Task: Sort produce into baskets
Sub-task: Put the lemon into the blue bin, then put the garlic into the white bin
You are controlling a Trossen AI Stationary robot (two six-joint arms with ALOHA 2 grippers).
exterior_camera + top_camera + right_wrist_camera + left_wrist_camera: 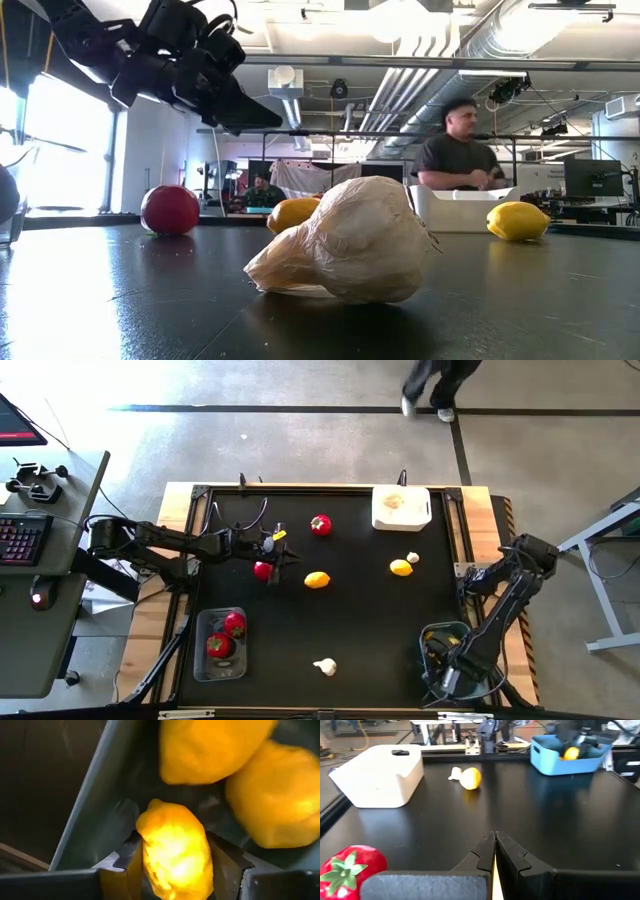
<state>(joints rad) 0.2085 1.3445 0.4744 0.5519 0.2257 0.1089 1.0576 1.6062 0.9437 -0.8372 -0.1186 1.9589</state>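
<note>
Inside the blue tub [95, 815], the right tool [175, 865] pinches a lemon [175, 850] (two more beside it); left tool [495, 845] pressed together.

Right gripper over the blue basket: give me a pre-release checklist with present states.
1. Lemon between the right gripper fingers: ok.
2. Gripper inside the blue basket: ok.
3. Basket already holds only yellow lemons: ok.
4. Room below for the held lemon: cannot tell.
5. Left gripper shut, empty, far off near a tomato: ok.
</note>
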